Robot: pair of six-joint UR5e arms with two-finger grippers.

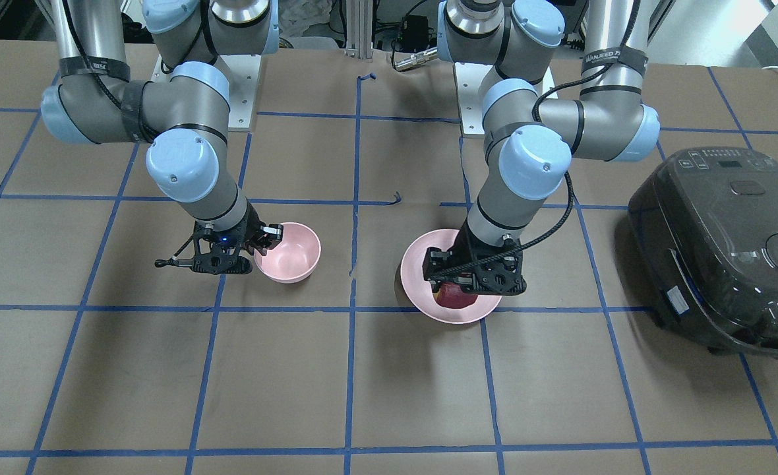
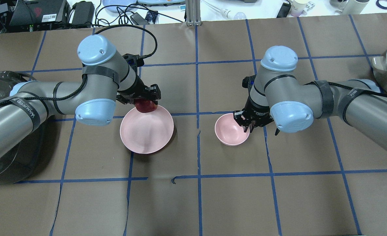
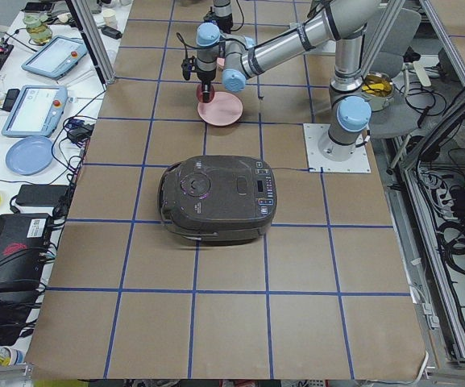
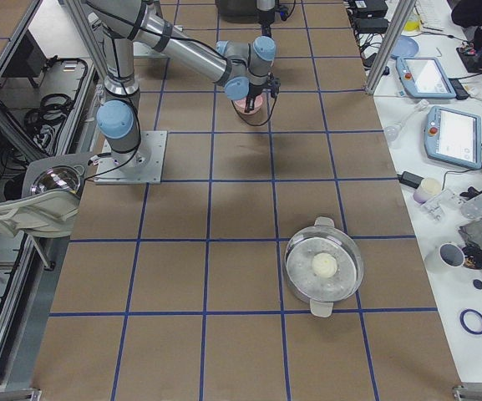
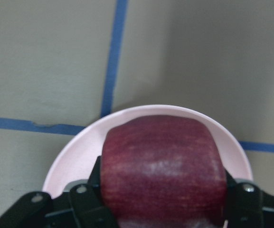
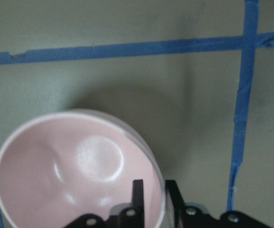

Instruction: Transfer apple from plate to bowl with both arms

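— where's the apple right now?
— i've got the left gripper (image 2: 146,100) closed on the apple (image 2: 146,107), one finger on each side. in the overhead view it's at the top edge of the plate (image 2: 146,131), left of centre. in the left wrist view the apple fills the lower middle, with the plate's rim curving behind it. i can't tell whether it's lifted clear or resting on the plate.
— and the other side?
— the right gripper (image 2: 246,126) is narrow, pinching the right rim of the bowl (image 2: 228,131), just right of centre in the overhead view. the right wrist view shows one finger (image 6: 137,194) inside the wall and the other outside. the bowl is empty.
— so which step?
— i'd call it the pickup: apple grasped, not yet carried. plate and bowl sit apart, with a blue tape line (image 2: 197,91) between them.
— next?
— i think i lift to clear the plate's rim, travel right across that line, stop over the bowl's mouth and open only when low. the inside finger takes some of the mouth, so i'd aim for the bowl's left half.
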